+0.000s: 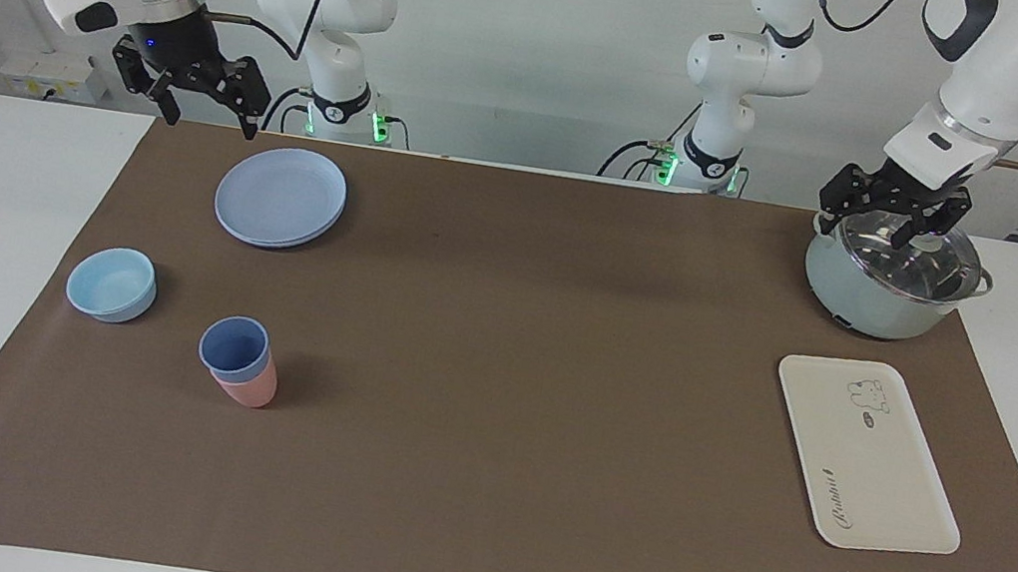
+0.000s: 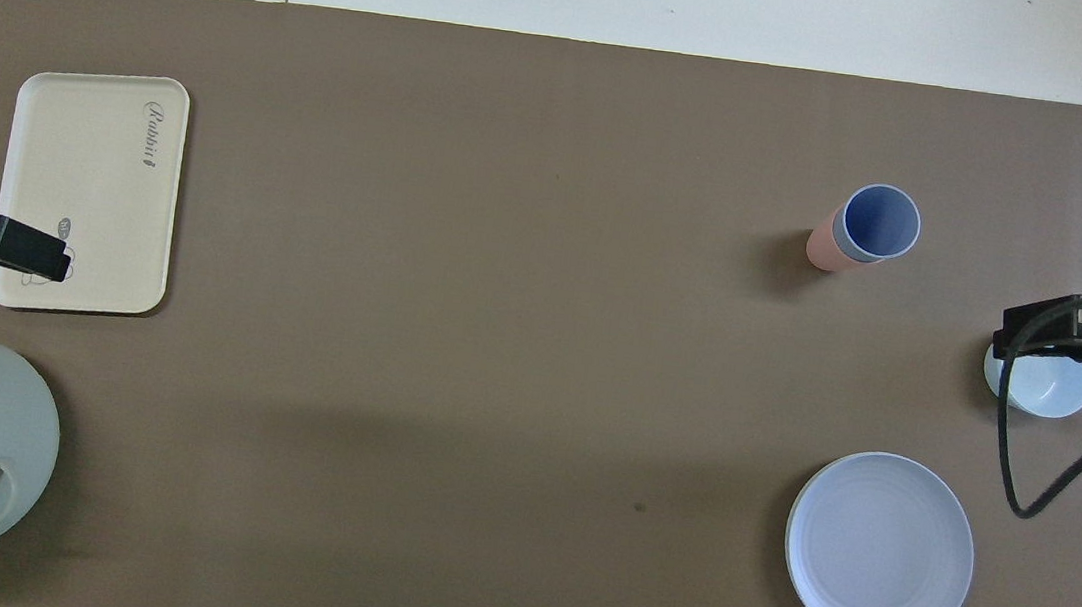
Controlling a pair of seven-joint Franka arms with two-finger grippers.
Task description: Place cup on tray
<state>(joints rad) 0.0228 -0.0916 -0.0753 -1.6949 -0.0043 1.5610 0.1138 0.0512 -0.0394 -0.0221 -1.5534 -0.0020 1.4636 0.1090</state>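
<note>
The periwinkle-blue cup (image 1: 234, 349) stands nested inside a salmon-pink cup (image 1: 249, 389) on the brown mat toward the right arm's end; it also shows in the overhead view (image 2: 877, 223). The cream-white tray (image 1: 867, 456) with a bear drawing lies flat and bare toward the left arm's end, also seen in the overhead view (image 2: 91, 186). My right gripper (image 1: 209, 118) hangs open and empty in the air over the mat's edge beside the blue plates. My left gripper (image 1: 866, 226) hangs open and empty high over the tray's edge.
A pale green pot (image 1: 881, 296) with a glass lid stands nearer to the robots than the tray. Stacked round blue plates (image 1: 280, 196) lie nearer to the robots than the cups. A light-blue bowl (image 1: 112, 283) sits beside the cups, at the mat's edge.
</note>
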